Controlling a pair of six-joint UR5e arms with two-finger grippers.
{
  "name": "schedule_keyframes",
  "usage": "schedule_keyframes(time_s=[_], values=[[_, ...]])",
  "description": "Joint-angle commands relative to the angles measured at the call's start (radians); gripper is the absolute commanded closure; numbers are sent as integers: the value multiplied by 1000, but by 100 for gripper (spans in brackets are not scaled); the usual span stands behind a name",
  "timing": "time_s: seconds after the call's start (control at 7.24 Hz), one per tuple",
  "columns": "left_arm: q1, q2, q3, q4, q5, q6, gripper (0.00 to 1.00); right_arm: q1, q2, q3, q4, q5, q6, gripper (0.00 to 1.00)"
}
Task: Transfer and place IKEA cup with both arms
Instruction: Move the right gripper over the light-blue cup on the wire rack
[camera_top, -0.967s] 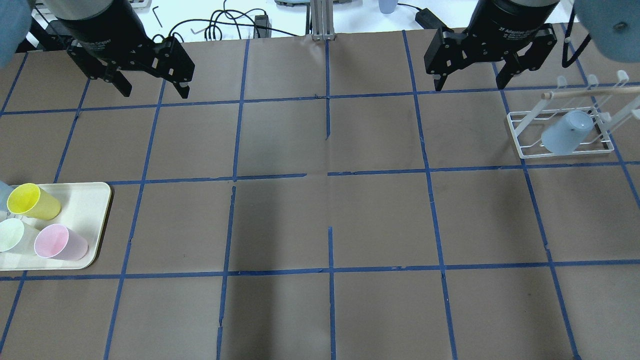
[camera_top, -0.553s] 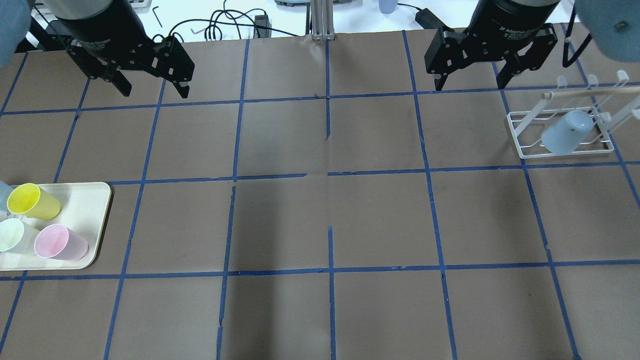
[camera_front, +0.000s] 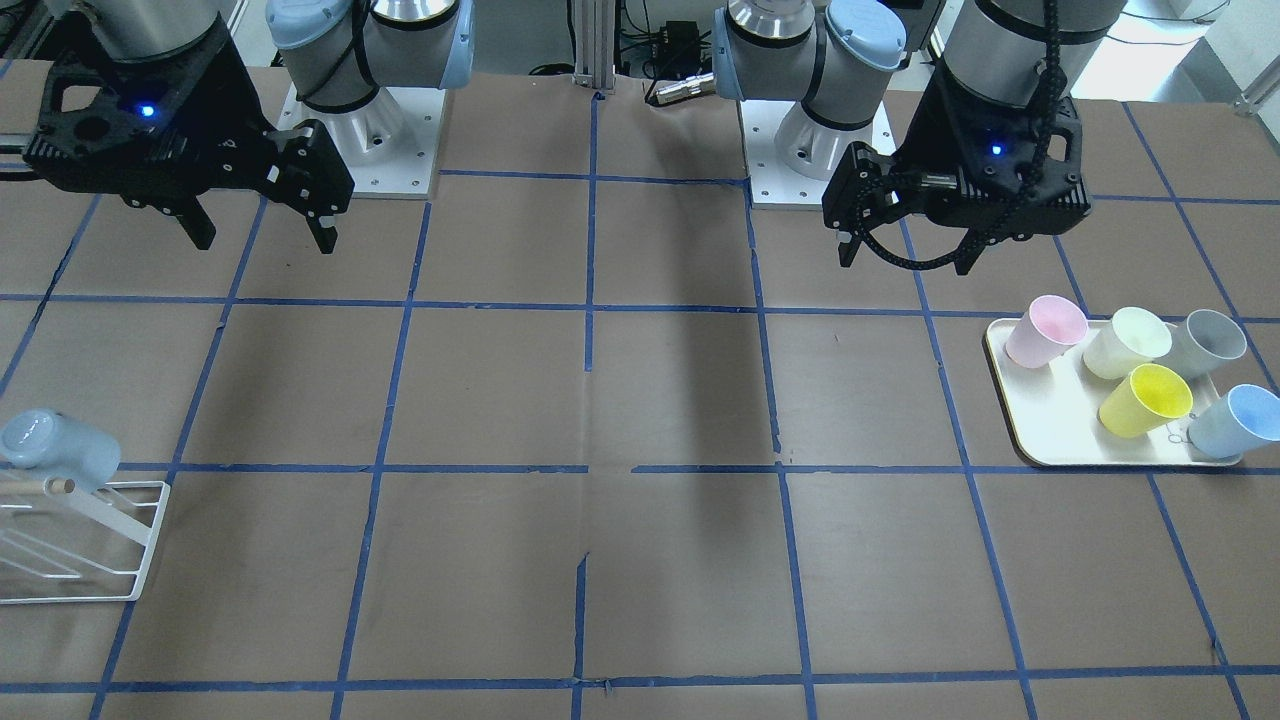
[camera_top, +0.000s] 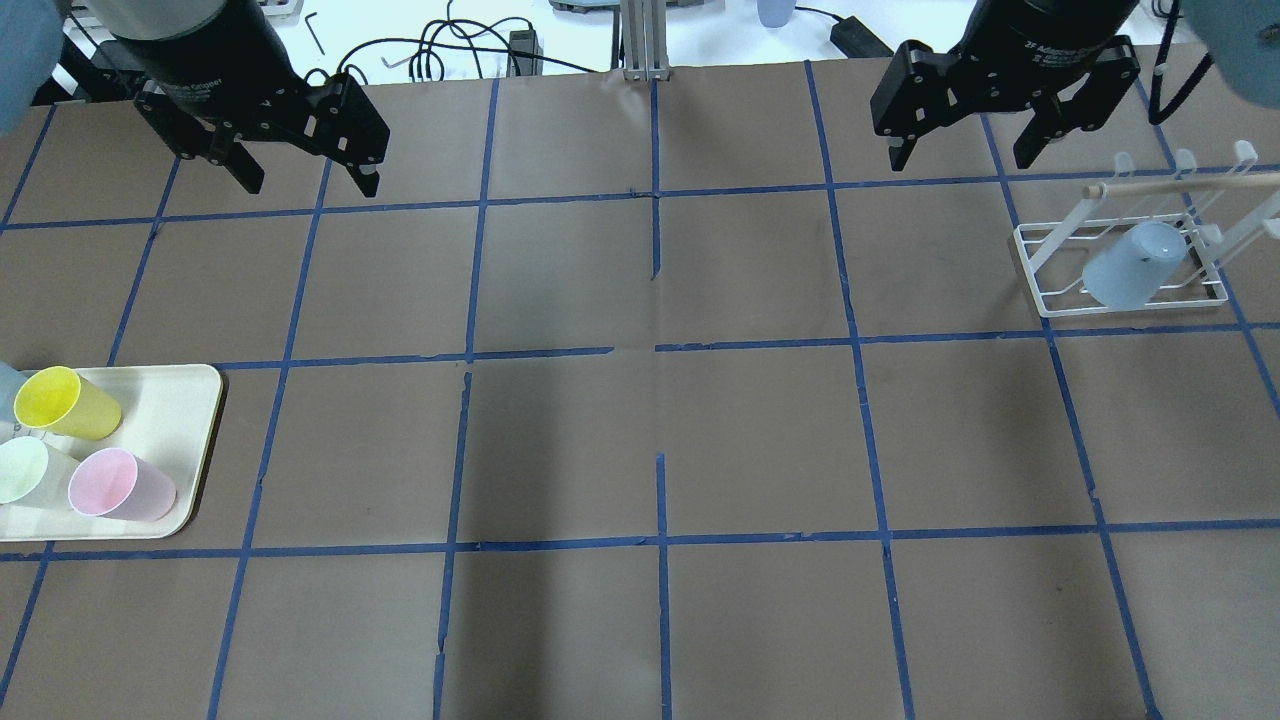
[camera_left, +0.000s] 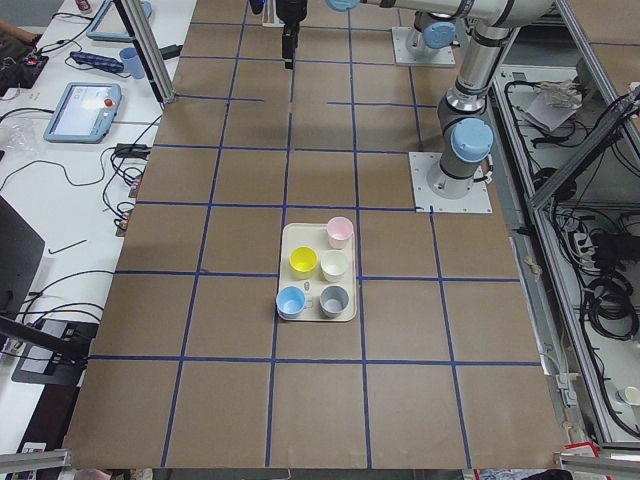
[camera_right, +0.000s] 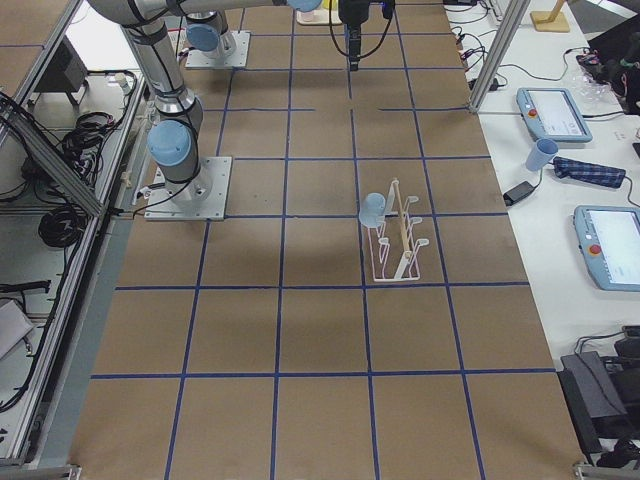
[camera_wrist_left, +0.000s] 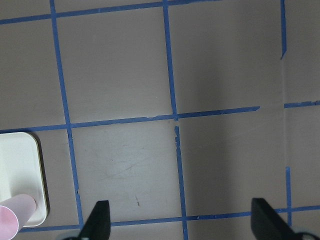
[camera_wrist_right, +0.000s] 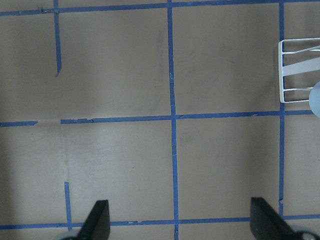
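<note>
The IKEA cup (camera_top: 1130, 265), pale sky-blue, hangs mouth-down and tilted on the white wire rack (camera_top: 1060, 300) at the table's right side. It also shows in the front view (camera_front: 50, 448) and at the edge of the right wrist view (camera_wrist_right: 316, 100). My right gripper (camera_top: 960, 160) is open and empty, up in the air, to the left of the rack and farther back. My left gripper (camera_top: 310, 183) is open and empty, high over the far left of the table. Both show open in the front view: right (camera_front: 265, 242), left (camera_front: 905, 260).
A cream tray (camera_top: 180, 400) at the left edge holds a yellow cup (camera_top: 65, 402), a pink cup (camera_top: 120, 485), a pale green cup (camera_top: 25, 470), a grey cup (camera_front: 1205, 342) and another blue cup (camera_front: 1235, 420). Brown paper with blue tape lines covers the table.
My right gripper has moved to the right and slightly farther back, closer to the rack. The left gripper, the cups and the rack have not moved.
</note>
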Motion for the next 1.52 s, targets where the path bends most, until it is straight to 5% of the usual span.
schedule_keyframes(time_s=[0.0,0.97,1.38], values=[[0,3,1,-1,-2,0,0,-85,-1,-8,0,4,-108,0],[0,5,1,-2,-2,0,0,-436,18,26,-18,50,-634,0],[0,5,1,-2,-2,0,0,-461,103,165,-220,38,-653,0]])
